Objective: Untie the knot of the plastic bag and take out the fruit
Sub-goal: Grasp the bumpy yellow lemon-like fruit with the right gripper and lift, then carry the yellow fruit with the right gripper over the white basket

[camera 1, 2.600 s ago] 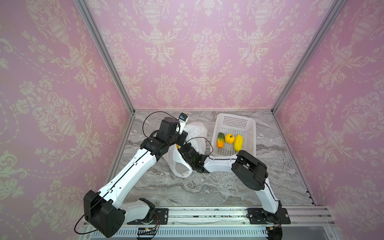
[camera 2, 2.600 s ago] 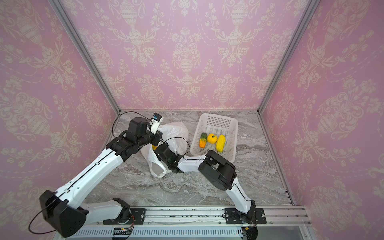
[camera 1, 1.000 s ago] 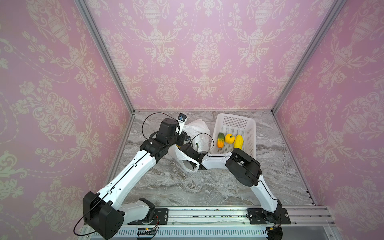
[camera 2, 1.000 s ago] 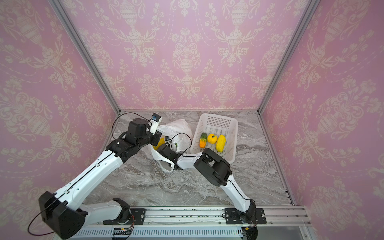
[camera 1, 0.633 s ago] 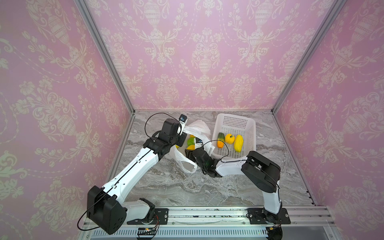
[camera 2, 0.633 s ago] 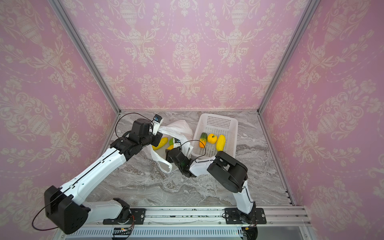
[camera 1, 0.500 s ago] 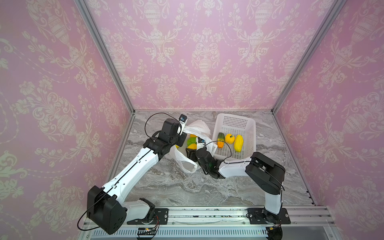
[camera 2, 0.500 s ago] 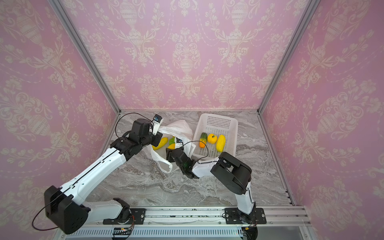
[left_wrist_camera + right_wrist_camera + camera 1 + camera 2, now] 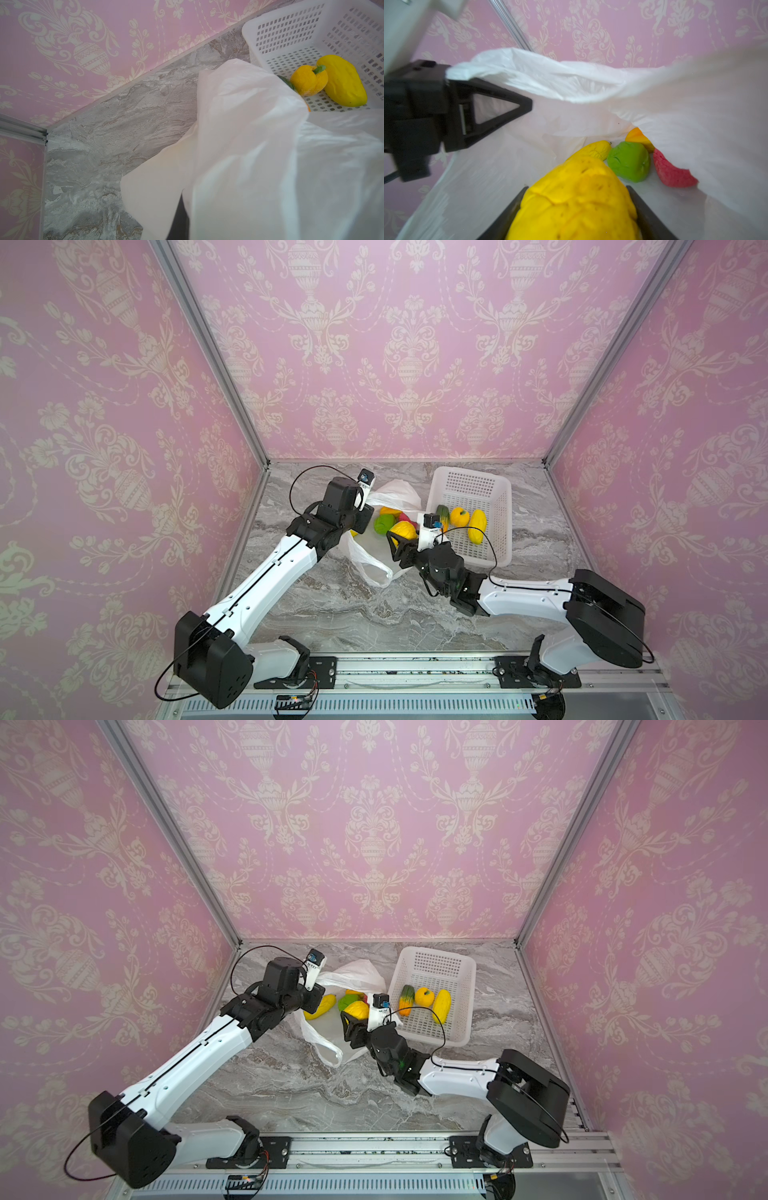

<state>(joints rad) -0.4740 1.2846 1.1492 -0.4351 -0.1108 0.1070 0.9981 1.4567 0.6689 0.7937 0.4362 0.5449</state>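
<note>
Now the right gripper (image 9: 576,190) is clamping the bumpy yellow fruit (image 9: 402,529) in the plastic bag (image 9: 395,493) mouth, left of the basket (image 9: 469,472); the left gripper (image 9: 523,107) is pinching the rim open. Lift straight up, clear of the film.

The white plastic bag (image 9: 395,493) gapes open with yellow, green and red fruit (image 9: 629,161) inside.

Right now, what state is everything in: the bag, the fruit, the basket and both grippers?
plastic bag, mouth open, one edge held up.
left gripper, shut on the plastic bag's edge.
right gripper, shut on the yellow fruit.
yellow fruit, gripped between the jaws at the bag's mouth.
fruit in the bag, four pieces showing, lying loose.
basket, upright, three pieces inside.
</note>
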